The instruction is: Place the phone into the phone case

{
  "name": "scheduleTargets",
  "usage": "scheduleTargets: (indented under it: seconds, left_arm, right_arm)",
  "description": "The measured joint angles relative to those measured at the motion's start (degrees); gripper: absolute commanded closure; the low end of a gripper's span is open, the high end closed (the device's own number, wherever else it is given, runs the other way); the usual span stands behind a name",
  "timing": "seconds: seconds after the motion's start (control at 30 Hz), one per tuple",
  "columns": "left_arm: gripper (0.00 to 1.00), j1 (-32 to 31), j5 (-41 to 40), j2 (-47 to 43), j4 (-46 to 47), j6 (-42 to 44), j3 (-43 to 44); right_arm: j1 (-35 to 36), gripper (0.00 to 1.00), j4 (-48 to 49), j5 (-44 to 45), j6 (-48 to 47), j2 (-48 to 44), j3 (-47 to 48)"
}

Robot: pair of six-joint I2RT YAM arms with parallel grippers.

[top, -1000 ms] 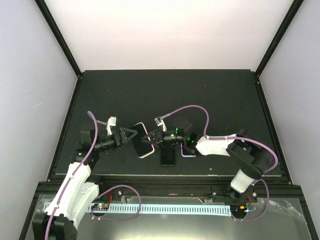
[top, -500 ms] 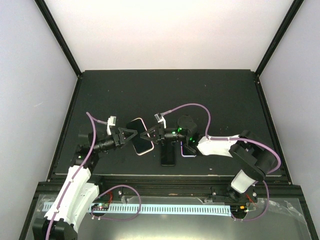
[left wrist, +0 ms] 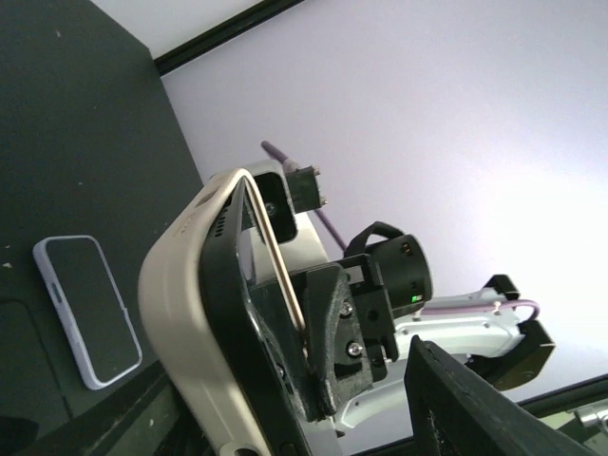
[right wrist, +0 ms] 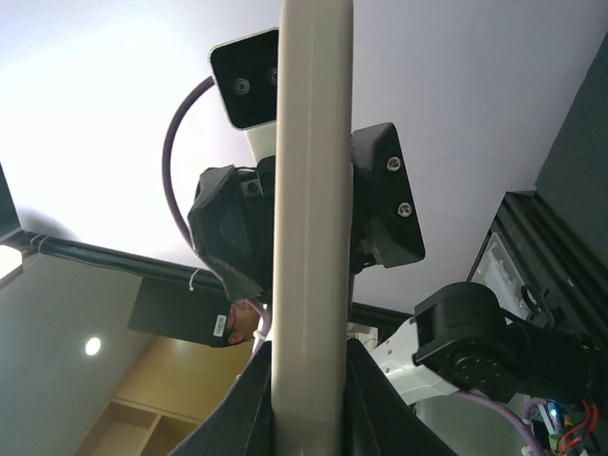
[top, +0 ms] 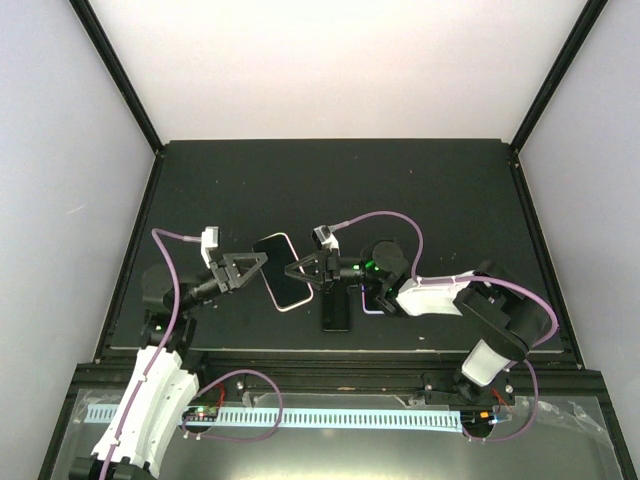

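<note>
A cream phone case [top: 281, 272] hangs above the table's middle, edge-on in the right wrist view [right wrist: 313, 190]. My right gripper [top: 298, 268] is shut on its right side, fingers [right wrist: 380, 408] pressed against both faces. In the left wrist view the case [left wrist: 180, 304] has a dark inside. A thin rose-gold-edged phone [left wrist: 275, 256] seems seated at one end and standing off at the other. My left gripper [top: 262, 262] straddles the case's left edge, with a clear gap showing beside its visible finger [left wrist: 475, 408].
A black slab [top: 336, 312] lies flat near the table's front edge. A lavender-edged phone or case [top: 373, 300] lies beside it under the right arm, also seen in the left wrist view [left wrist: 85, 309]. Purple cables loop over both arms.
The right gripper has carried the case a little right and away from the front edge. The left arm has drawn back leftward and its jaws have narrowed.
</note>
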Motion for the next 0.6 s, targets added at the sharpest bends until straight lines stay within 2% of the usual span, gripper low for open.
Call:
scheduleTargets:
  seconds: [0.2, 0.4, 0.6]
  left_arm:
    - [0.54, 0.0, -2.3, -1.2, 7.6, -6.6, -4.4]
    - [0.6, 0.0, -4.5, -2.2, 9.9, -9.2, -5.4]
    - [0.79, 0.0, -6.6, -3.8, 10.2, -10.2, -5.4]
  right_arm:
    - [0.0, 0.85, 2.6, -0.2, 2.0, 0.2, -1.4]
    - [0.0, 0.85, 5.3, -0.3, 3.8, 0.2, -1.6]
    - [0.0, 0.84, 7.8, -0.5, 5.0, 0.2, -2.3]
